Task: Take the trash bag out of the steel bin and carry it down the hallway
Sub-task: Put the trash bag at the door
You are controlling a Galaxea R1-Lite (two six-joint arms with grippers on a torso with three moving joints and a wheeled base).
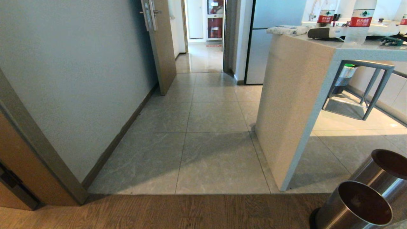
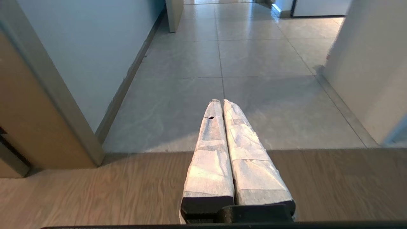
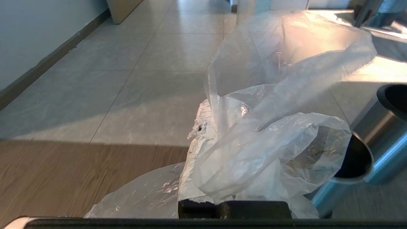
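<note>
The right gripper [image 3: 219, 127] is clenched on the trash bag [image 3: 270, 149], whose thin clear plastic billows up over the wrapped fingers and spills below them above the wood-plank floor [image 3: 63, 171]. Just to its right stands a steel bin [image 1: 353, 206], open-topped and bare inside, with a second steel bin [image 1: 386, 173] touching it behind. The left gripper [image 2: 221, 103] hangs low over the plank floor with its padded fingers [image 2: 210, 152] pressed together on nothing. Ahead, the hallway [image 1: 206, 121] of grey marbled tiles runs far past an open door [image 1: 160, 44]. On the right a stone counter [image 1: 295, 95] carries water bottles [image 1: 361, 19].
</note>
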